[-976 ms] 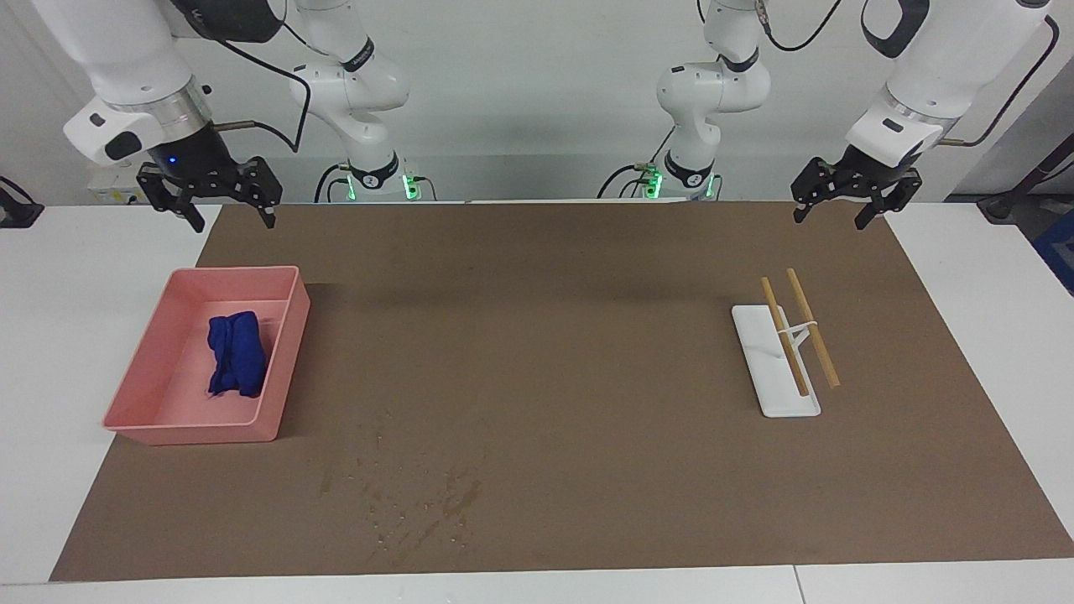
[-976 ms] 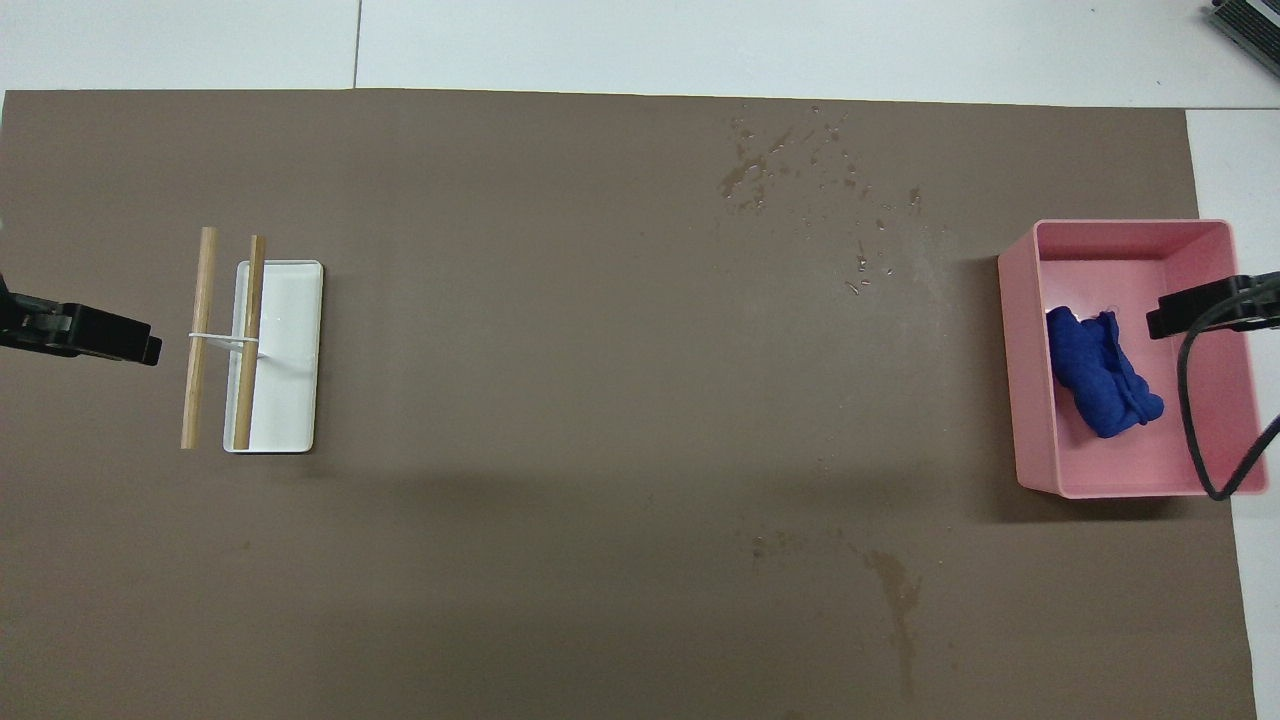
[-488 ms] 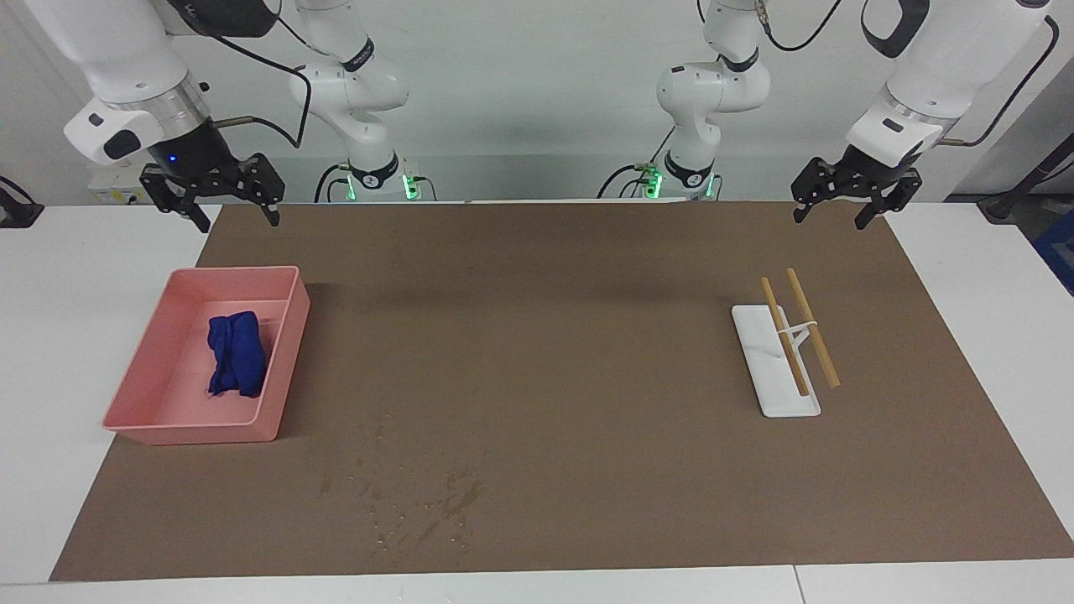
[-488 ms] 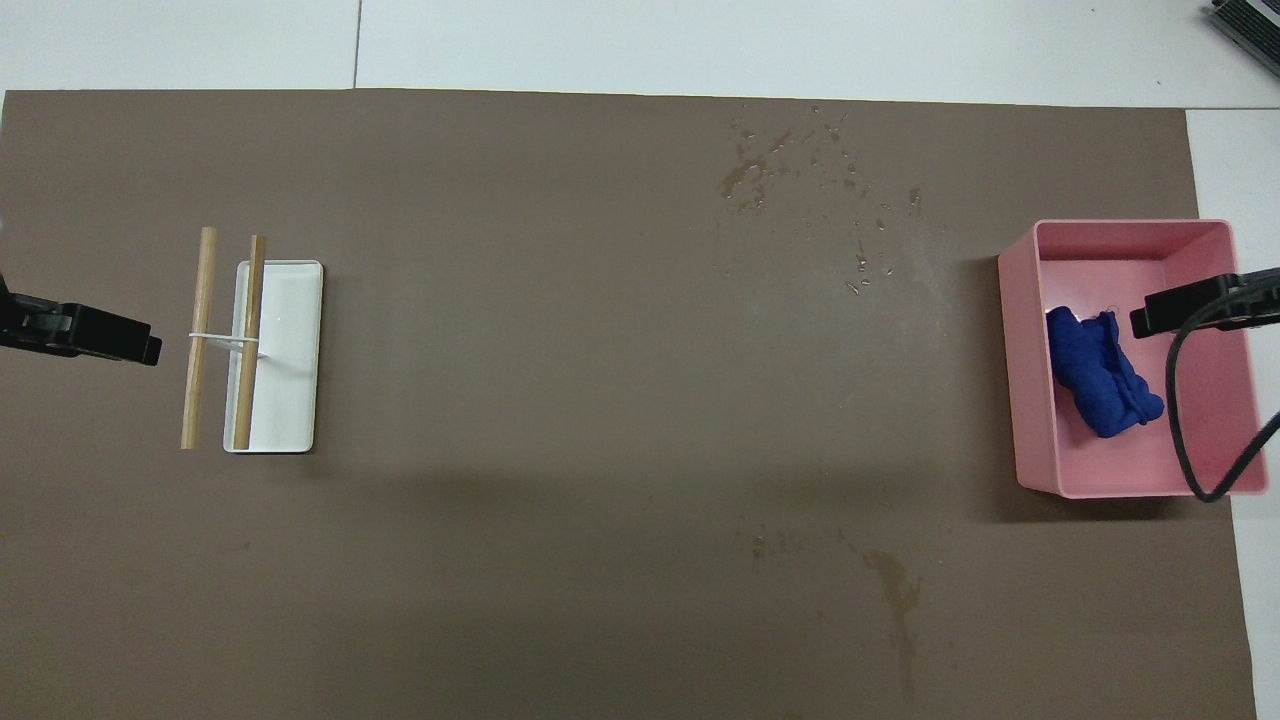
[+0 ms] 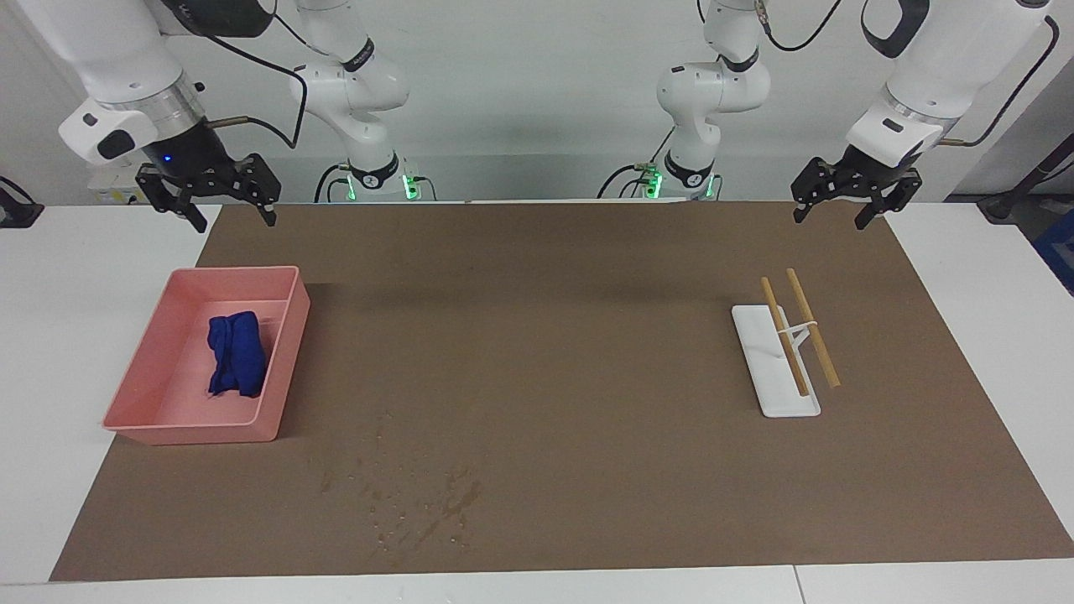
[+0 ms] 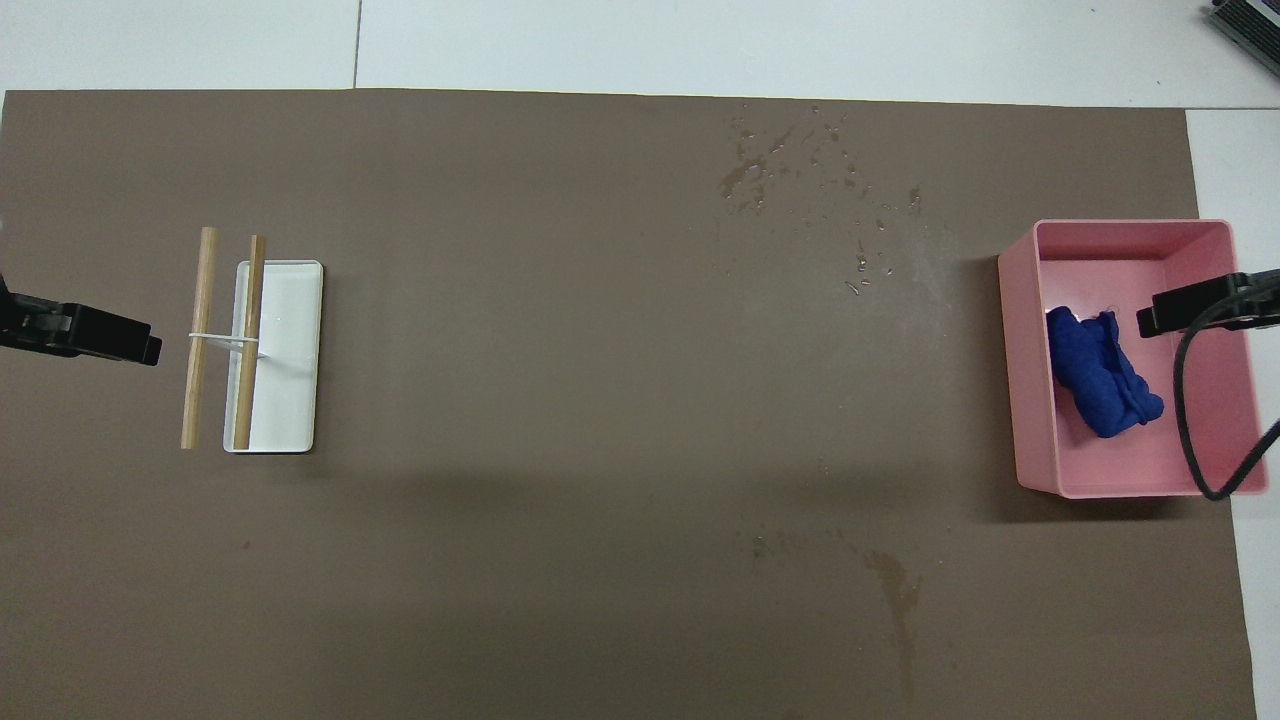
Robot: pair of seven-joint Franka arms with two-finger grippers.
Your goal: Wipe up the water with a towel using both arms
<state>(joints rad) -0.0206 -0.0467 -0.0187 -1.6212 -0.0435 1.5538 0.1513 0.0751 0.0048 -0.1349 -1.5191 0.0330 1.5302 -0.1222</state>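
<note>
facing view: my right gripper [image 5: 223,207] hangs jaws wide and empty over the mat's edge by the pink plastic bin [image 5: 289,352]; my left gripper [image 5: 841,208] waits, wide too. the crumpled dark blue cloth towel [image 5: 237,364] lies in that bin.

overhead view: scattered water droplets [image 6: 800,190] sit farther out than the bin. the towel looks soft, light; i'd pinch its top fold.

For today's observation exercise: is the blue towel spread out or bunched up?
Bunched up: the blue towel lies as a crumpled lump inside the pink bin.
</note>
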